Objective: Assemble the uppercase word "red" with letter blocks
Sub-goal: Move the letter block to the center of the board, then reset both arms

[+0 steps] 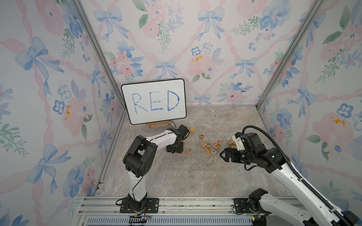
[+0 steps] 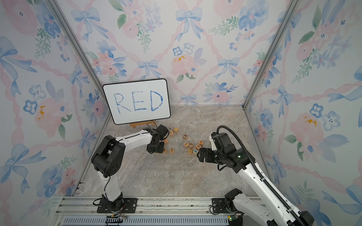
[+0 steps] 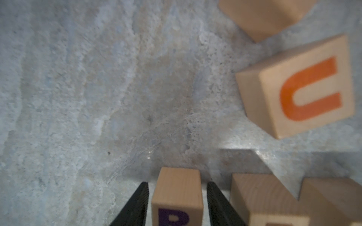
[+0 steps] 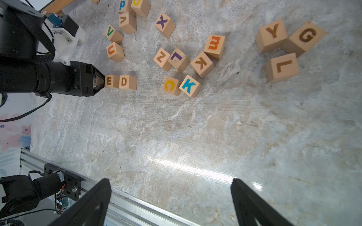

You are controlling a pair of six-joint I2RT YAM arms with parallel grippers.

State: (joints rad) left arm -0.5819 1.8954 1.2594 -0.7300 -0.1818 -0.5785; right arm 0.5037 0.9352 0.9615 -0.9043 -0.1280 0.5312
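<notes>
R block (image 3: pixel 176 195) was hidden under left claw (image 1: pixel 175 150) in both top views, left wrist view showed jaws slightly parted, clear of it, right claw (image 4: pixel 170 181) gaped empty

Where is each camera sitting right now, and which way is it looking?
Top views: high at the front, looking down toward the back wall; both show the whiteboard, loose blocks, and both arms with left gripper and right gripper.
Left wrist: low over the tabletop, looking along its open fingers, which flank the R block with gaps.
Right wrist: higher up, looking across the tabletop at the left gripper, E block and D block; own open fingers show.
Shared: both wrist views show the U block.
</notes>
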